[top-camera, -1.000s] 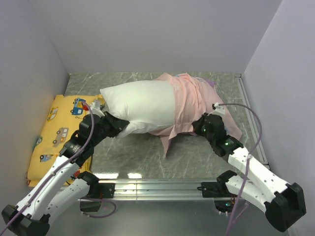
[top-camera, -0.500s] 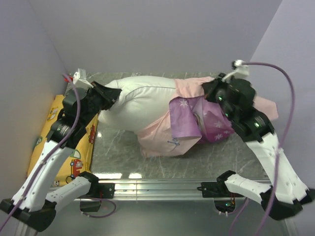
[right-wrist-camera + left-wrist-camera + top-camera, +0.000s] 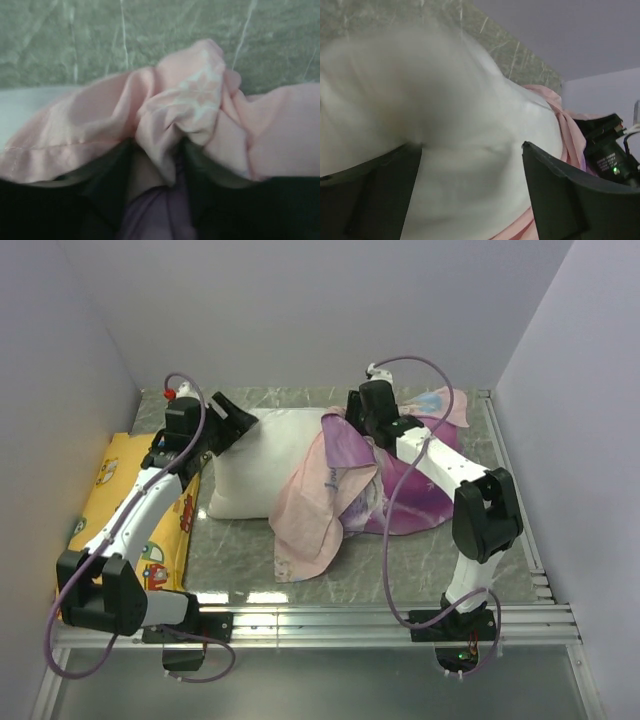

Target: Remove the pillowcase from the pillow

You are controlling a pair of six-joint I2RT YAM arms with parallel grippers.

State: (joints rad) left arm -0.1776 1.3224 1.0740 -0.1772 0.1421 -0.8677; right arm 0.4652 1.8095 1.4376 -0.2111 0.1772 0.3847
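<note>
Stripping is judged half done: the pillowcase (image 3: 330,490) is bunched over the right end of the pillow (image 3: 262,465), the left gripper (image 3: 472,147) is spread at the bare end, the right gripper (image 3: 157,165) is parted round a pink fold, and a firm pinch and rightward pull are needed.

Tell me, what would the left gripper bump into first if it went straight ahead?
The pillow. The left gripper points into its plump white end with fingers spread on either side, so it would likely press in almost at once.
</note>
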